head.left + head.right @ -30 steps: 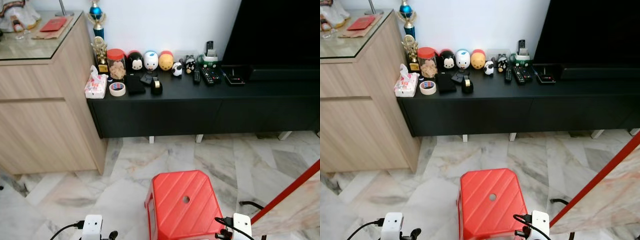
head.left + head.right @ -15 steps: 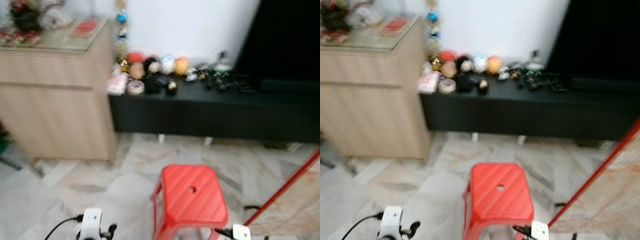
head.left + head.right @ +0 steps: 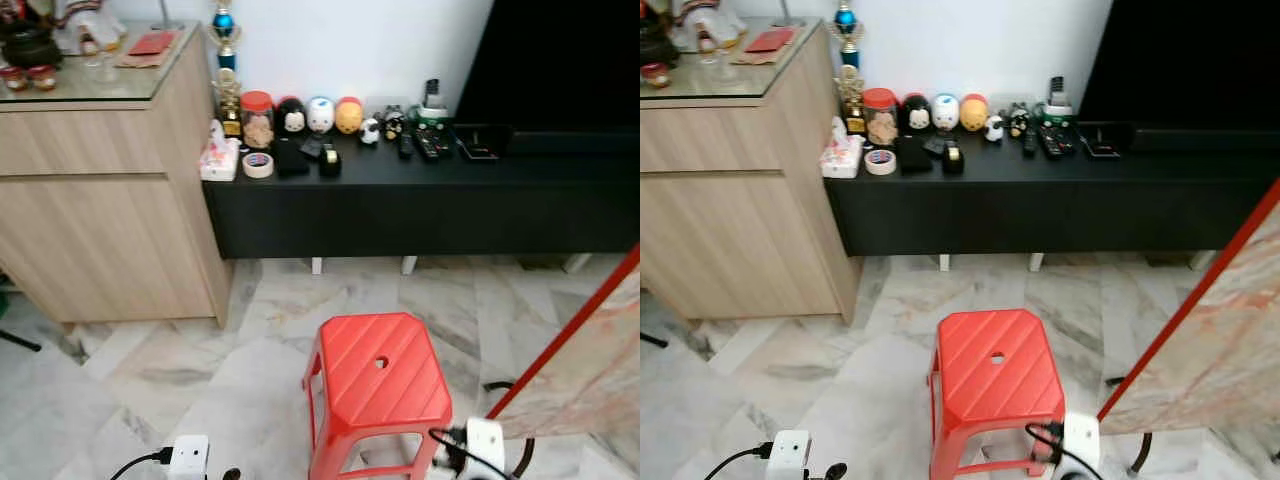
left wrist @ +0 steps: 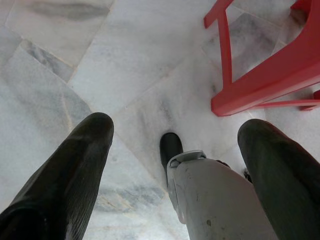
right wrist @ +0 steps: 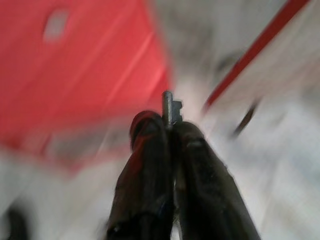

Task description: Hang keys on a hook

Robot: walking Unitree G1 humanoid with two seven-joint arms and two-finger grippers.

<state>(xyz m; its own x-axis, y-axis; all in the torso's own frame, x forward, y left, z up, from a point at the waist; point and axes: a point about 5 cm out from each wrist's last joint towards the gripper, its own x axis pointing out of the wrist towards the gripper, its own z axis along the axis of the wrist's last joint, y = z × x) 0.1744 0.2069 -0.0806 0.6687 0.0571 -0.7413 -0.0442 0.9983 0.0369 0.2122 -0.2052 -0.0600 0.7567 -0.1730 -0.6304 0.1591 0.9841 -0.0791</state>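
Robot's view pulls back and swings left across the living room

The blur of half a second ago clears, and against a second ago more of the wooden cabinet [image 3: 110, 190] and its glass top shows on the left, while the black TV console [image 3: 1040, 195] and its row of figurines sit higher and smaller. The red stool [image 3: 378, 385] now stands further up, its legs showing. At the bottom edge, the left wrist's white block [image 3: 188, 458] sinks lower and the right one [image 3: 484, 445] lifts slightly.
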